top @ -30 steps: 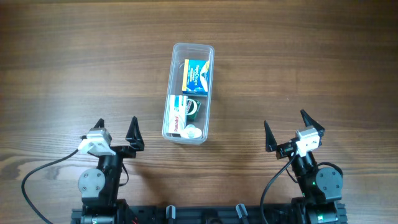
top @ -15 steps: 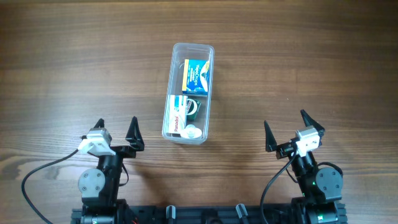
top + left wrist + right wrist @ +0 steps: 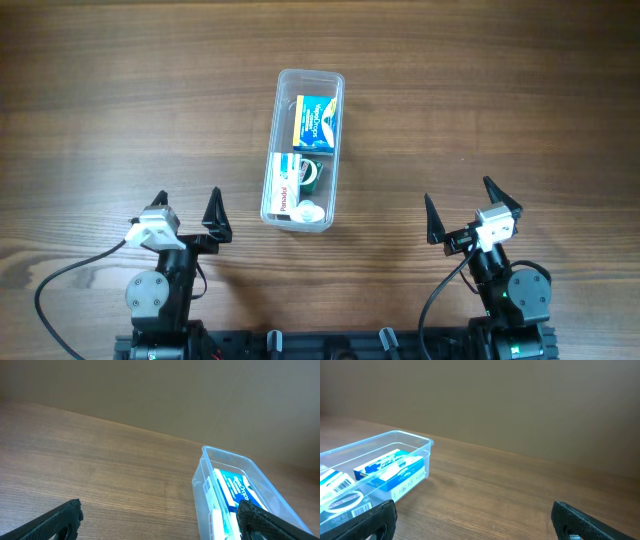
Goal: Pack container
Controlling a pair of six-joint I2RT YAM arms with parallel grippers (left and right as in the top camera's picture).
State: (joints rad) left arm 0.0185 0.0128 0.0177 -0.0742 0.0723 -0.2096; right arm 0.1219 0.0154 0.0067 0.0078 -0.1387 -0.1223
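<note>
Near edge, both arms parked by base. My left gripper (image 3: 188, 205) has jaws spread wide, nothing betw. them; right gripper (image 3: 458, 203) likewise spread and empty. Both well apart from the work.

Task item: long narrow clear plastic tub w/ rounded corners and rim (image 3: 310, 73), lying lengthwise on the brown wood-grain table (image 3: 500, 90), roughly centred betw. my arms, further out than both.

Contents, near end first:
- small white round piece (image 3: 311, 211) by the near wall, ID unclear
- white flat box w/ red lettering (image 3: 281, 186) along left wall
- dark-green box with white ring print (image 3: 311, 175) just beside it
- blue-and-white rectangular box (image 3: 316, 122) in far half; far end past it looks bare.

Handling est.: tub thin-walled, light, walls prob. flex under pinch, surface smooth so slip likely. Best hold: pinch one long wall at the rim near mid-length; keep level, contents loose and would slide.
</note>
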